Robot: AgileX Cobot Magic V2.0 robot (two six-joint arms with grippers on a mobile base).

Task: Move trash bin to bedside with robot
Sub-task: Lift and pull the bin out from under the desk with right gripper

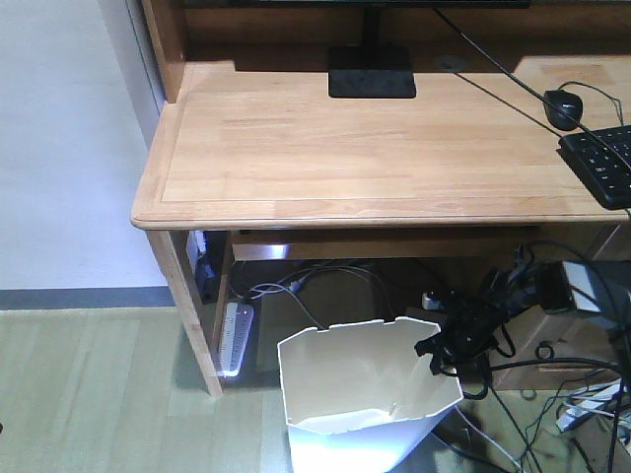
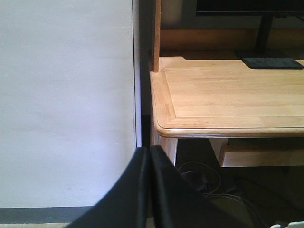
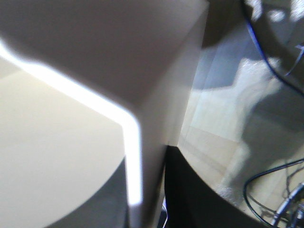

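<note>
White faceted plastic trash bin [image 1: 355, 394] sits on the floor under the wooden table [image 1: 345, 148], its rim pinched by the right hand [image 1: 439, 353]. The left hand [image 2: 148, 190] is pressed together, empty. The step looks like hauling the bin; the bedside is out of view.

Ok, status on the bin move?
Left gripper shut, empty. Right gripper clamped on trash bin rim. Bin on floor under desk, no bed in view. Cables tangled beside bin.

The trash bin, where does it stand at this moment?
In the front view the trash bin stands on the floor at bottom centre, in front of the desk, with a power strip to its left and black cables at its right rim.
</note>
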